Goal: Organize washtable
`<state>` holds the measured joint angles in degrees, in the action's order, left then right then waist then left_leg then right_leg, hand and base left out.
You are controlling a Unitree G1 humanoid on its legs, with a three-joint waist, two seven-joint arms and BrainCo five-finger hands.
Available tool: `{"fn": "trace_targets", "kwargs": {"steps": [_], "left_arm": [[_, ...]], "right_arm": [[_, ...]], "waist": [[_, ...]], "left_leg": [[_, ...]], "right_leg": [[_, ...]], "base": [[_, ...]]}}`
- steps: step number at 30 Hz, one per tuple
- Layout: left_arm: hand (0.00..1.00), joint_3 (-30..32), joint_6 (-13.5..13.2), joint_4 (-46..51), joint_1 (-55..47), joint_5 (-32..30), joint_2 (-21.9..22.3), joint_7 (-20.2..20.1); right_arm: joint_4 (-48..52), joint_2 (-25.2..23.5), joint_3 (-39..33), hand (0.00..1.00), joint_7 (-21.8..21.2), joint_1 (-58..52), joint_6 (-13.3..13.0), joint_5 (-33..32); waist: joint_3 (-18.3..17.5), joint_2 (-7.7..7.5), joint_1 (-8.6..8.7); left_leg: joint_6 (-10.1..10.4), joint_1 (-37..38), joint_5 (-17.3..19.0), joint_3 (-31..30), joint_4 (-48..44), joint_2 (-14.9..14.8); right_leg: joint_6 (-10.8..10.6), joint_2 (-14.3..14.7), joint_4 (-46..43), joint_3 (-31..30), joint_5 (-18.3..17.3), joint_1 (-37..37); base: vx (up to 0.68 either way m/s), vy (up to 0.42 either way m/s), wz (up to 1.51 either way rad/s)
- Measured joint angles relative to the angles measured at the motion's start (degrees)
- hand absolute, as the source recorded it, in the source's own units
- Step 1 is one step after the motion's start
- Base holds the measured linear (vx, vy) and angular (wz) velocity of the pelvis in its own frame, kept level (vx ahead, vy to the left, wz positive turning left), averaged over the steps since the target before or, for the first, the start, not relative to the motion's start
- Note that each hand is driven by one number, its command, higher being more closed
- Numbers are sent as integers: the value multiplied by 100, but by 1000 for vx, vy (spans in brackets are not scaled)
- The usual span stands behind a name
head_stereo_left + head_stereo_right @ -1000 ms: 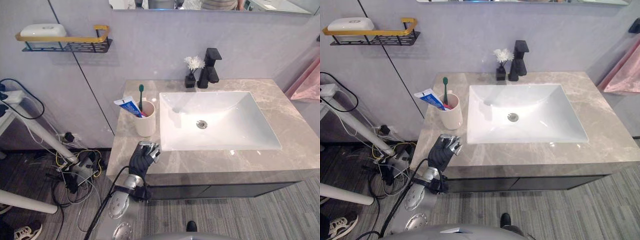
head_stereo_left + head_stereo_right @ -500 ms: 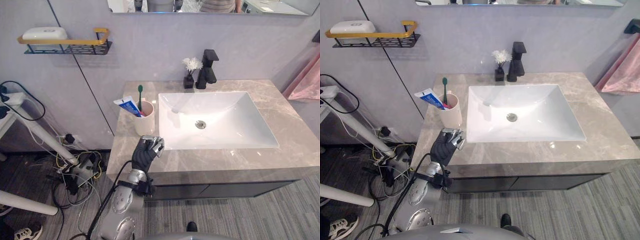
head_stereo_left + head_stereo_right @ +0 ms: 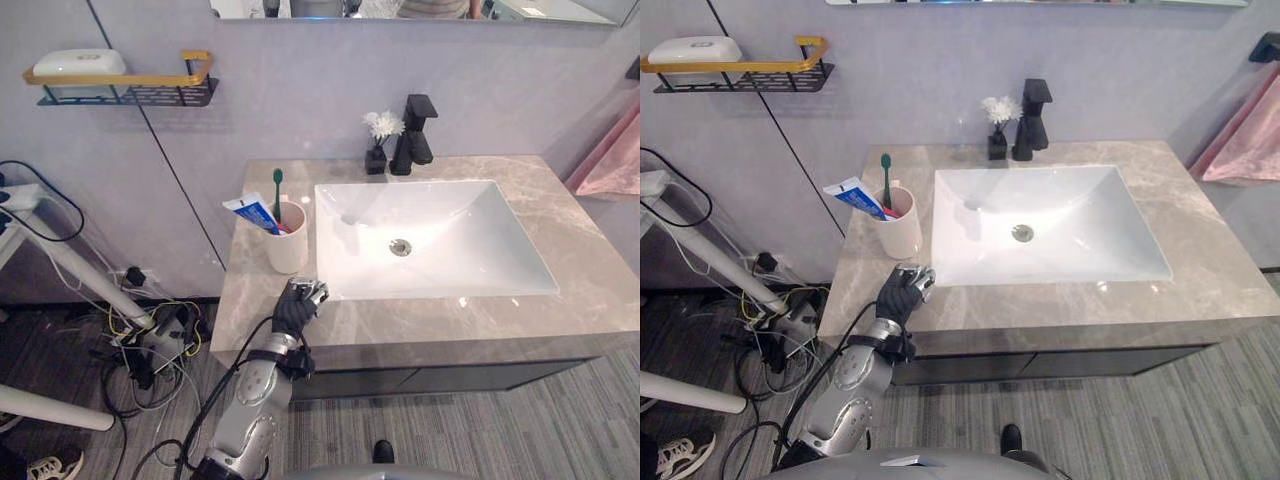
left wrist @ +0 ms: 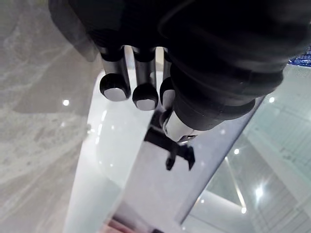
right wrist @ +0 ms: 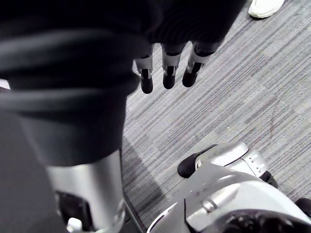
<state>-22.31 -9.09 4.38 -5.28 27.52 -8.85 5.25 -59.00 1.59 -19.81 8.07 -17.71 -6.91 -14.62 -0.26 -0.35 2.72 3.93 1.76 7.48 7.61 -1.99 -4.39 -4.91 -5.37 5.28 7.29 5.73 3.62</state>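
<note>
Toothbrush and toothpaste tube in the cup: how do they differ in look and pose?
The toothbrush is green and thin; the toothpaste tube is blue and white, flat and wider. The toothbrush stands nearly upright, while the toothpaste tube leans out over the rim, away from the sink. Both stand in the cream cup, their upper ends sticking out.

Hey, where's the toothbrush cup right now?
In the left eye view the cup stands on the left side of the counter, right beside the sink, with the left robot hand just in front of it.
</note>
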Motion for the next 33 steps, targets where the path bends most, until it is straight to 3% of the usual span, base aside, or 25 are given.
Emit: {"fn": "trace_targets", "kwargs": {"steps": [15,24,33], "left_arm": [[100,672,-25,1,382,0,167,453],[100,669,-39,-36,624,-1,180,539],[100,668,-30,-716,819,-3,205,649]], "right_arm": [[23,-19,-1,0,65,-4,1,4],[39,-43,5,0,64,-3,5,6],[57,-40,111,0,65,-4,6,6]], "waist": [[-23,-31,10],[-43,-81,21],[-62,-116,56]], "left_leg": [[0,35,-2,37,66,4],[-1,46,-2,52,92,8],[0,41,-2,131,126,8]], "right_leg": [[3,6,11,-33,7,22],[2,5,23,-39,7,30],[2,14,36,-113,6,99]], "base": [[1,1,-1],[0,0,0],[0,1,-4]]}}
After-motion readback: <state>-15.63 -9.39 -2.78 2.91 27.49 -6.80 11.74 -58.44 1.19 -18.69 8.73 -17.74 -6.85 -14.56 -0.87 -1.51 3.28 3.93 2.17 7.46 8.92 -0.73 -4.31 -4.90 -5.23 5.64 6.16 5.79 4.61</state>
